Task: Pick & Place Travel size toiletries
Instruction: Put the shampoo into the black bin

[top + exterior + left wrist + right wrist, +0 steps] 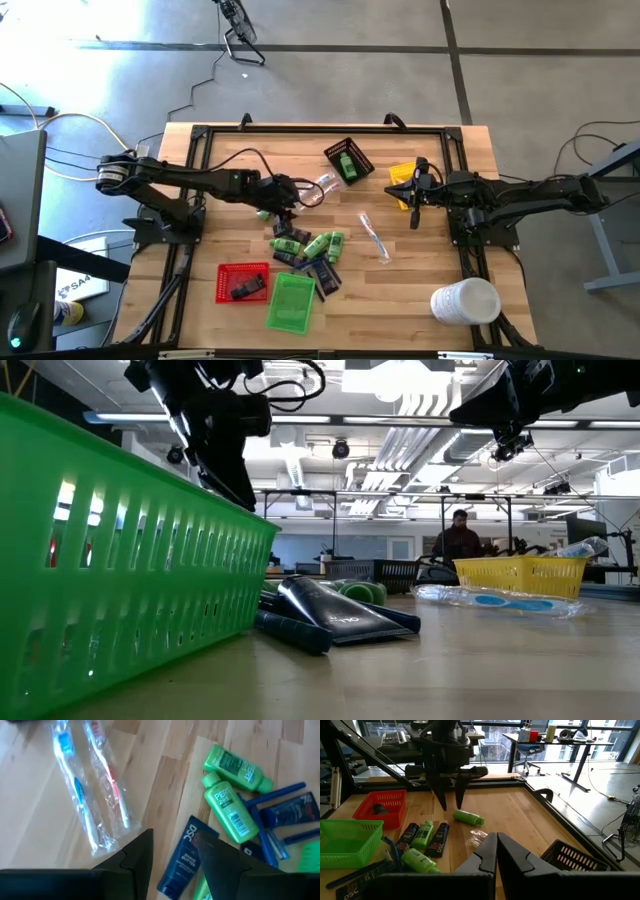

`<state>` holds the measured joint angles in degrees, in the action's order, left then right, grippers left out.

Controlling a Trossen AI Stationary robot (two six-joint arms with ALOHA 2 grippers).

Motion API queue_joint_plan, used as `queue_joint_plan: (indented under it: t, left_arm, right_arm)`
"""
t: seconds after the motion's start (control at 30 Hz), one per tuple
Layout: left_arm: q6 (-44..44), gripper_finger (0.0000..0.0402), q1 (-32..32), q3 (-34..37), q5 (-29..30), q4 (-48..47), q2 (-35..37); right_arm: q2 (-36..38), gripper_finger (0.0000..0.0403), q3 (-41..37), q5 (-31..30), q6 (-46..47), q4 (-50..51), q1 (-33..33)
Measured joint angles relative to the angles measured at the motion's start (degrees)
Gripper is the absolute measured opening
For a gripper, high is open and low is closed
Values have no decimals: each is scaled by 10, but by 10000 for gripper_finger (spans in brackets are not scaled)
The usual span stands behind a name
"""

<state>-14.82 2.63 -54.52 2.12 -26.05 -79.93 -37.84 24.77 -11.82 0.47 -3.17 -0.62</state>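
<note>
The toiletries lie loose mid-table: bright green bottles (322, 243) (231, 811), dark blue tubes (184, 861) (340, 617), blue razors (274, 822) and clear-wrapped toothbrushes (374, 236) (75, 795). My left gripper (287, 205) (451, 806) hangs open just above the pile's far end, fingers pointing down. One dark tube shows between the fingers in the left wrist view, and a green bottle (468, 817) lies beside them. My right gripper (415, 208) (496, 851) is shut and empty, raised beside the yellow tray (402, 176).
A black tray (349, 160) at the far side holds a green bottle. A red tray (243, 282) with a dark item and a green tray (291, 302) sit near the front edge. A white cylinder (465, 301) lies at the near right. A person (460, 540) stands far behind.
</note>
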Motion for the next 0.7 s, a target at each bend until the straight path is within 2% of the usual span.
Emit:
queue_joint_plan:
  t: [0.3, 0.47, 0.7]
  left_arm:
    - [-36, 148, 8, 0, 63, -79, -39]
    - [-35, 148, 20, 0, 92, -78, -47]
    - [-35, 148, 31, 0, 96, -49, -47]
  right_arm:
    - [0, 4, 0, 0, 0, 0, 0]
    - [0, 4, 0, 0, 0, 0, 0]
    - [0, 4, 0, 0, 0, 1, 0]
